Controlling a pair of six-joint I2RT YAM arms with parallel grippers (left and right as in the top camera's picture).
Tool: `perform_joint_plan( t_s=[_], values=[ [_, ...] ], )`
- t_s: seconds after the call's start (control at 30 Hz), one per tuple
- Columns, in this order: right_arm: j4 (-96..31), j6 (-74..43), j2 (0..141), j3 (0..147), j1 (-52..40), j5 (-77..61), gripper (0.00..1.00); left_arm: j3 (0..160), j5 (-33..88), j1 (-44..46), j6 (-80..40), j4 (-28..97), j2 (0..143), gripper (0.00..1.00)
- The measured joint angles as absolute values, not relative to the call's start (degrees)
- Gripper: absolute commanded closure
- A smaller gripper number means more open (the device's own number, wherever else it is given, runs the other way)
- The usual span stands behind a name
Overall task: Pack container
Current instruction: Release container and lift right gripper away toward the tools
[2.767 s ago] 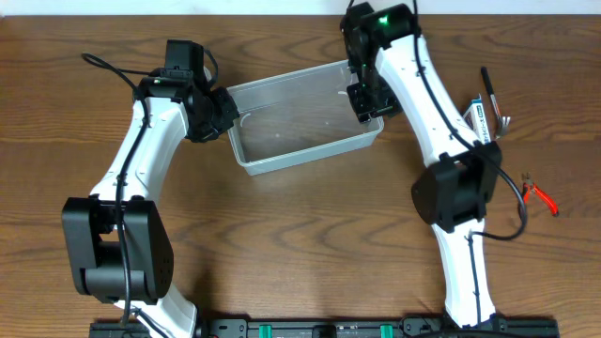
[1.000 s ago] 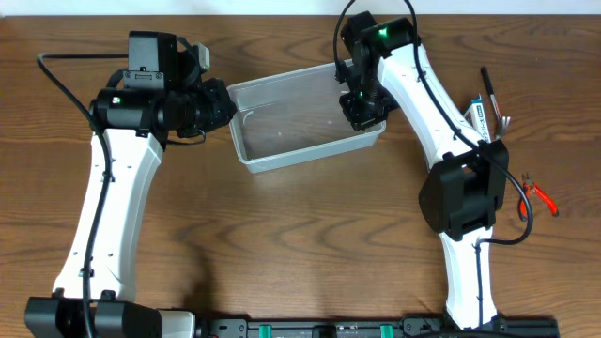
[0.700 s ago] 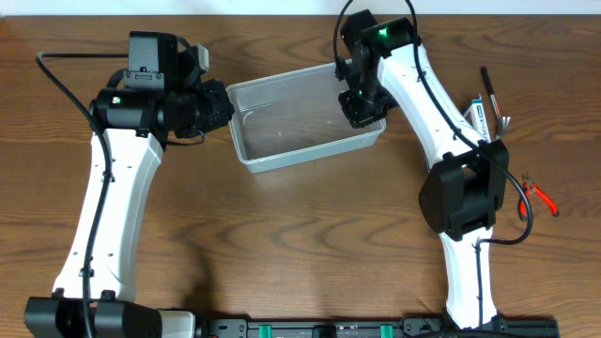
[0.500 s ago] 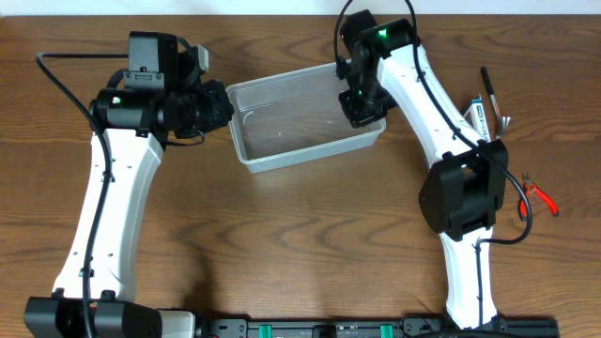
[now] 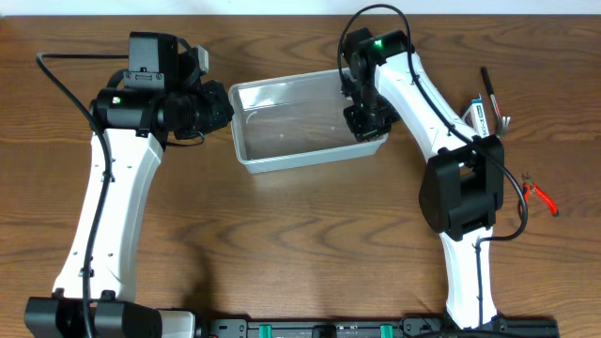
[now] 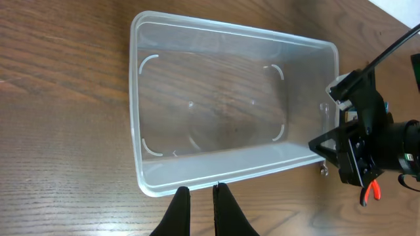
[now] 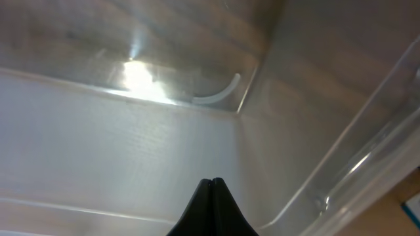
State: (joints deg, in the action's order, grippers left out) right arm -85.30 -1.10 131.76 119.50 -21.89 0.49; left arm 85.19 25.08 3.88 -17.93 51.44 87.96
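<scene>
Container (image 5: pixel 282 131) sits at far-centre of worktop (image 5: pixel 300 244), btwn both arms. L gripper (image 5: pixel 223 107) clenched, tips well above container's rim; nothing's pinched. R gripper (image 5: pixel 368 127) clenched, fingers pressed together, down inside container's right end near a corner. Red-handled pliers (image 5: pixel 538 194) lie well apart, far right.

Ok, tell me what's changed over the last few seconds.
The left arm unfolded and straightened, the left gripper, shut, rising. The right gripper, shut inside the right end, moved toward the robot and swung that end with it, squaring the container. Nothing was grabbed or released. The pliers stayed put.
</scene>
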Motion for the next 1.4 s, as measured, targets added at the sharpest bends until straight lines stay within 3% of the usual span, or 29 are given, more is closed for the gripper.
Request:
perform_joint_plan(
  t_s=[0.23,0.3,0.33,0.37,0.47,0.6,0.67,0.97,1.07,1.17,1.4],
  values=[
    [-87.1,-2.2,131.8,119.5,-21.9,0.7,0.98,85.2,24.6,3.9,-17.9,52.6,88.0,0.94],
    [-86.7,-2.5,131.8,119.5,-21.9,0.7,0.78,85.2,23.1,3.9,-17.8,53.0,88.0,0.94],
    [-86.4,-2.6,131.8,119.5,-21.9,0.7,0.54,85.2,21.1,3.9,-17.7,53.6,88.0,0.94],
    [-85.8,-2.6,131.8,119.5,-21.9,0.7,0.43,85.2,19.9,3.9,-17.7,53.8,88.0,0.94],
    [-81.8,-2.5,131.8,119.5,-21.9,0.4,0.32,85.2,12.9,3.9,-17.8,53.8,88.0,0.94],
    [-79.5,-2.1,131.8,120.8,-21.9,-1.5,0.31,85.2,3.8,3.9,-18.1,53.8,88.0,0.94],
    [-78.9,-2.2,131.7,122.8,-21.9,-2.1,0.26,85.2,0.9,3.9,-18.5,54.1,88.1,0.94],
    [-78.5,-1.8,122.2,128.8,-21.9,-1.3,0.24,85.2,-0.4,3.9,-21.1,55.3,97.3,0.94],
    [-79.0,-1.8,117.8,129.5,-21.8,1.1,0.29,85.1,0.8,3.9,-21.2,55.1,103.2,0.94],
    [-80.6,-1.5,114.7,129.7,-21.5,2.5,0.39,84.8,2.8,3.9,-20.8,54.0,107.8,0.94],
    [-84.3,-1.5,113.2,129.8,-19.6,3.7,0.46,84.7,12.6,3.9,-15.9,49.5,111.0,0.94]
  ],
)
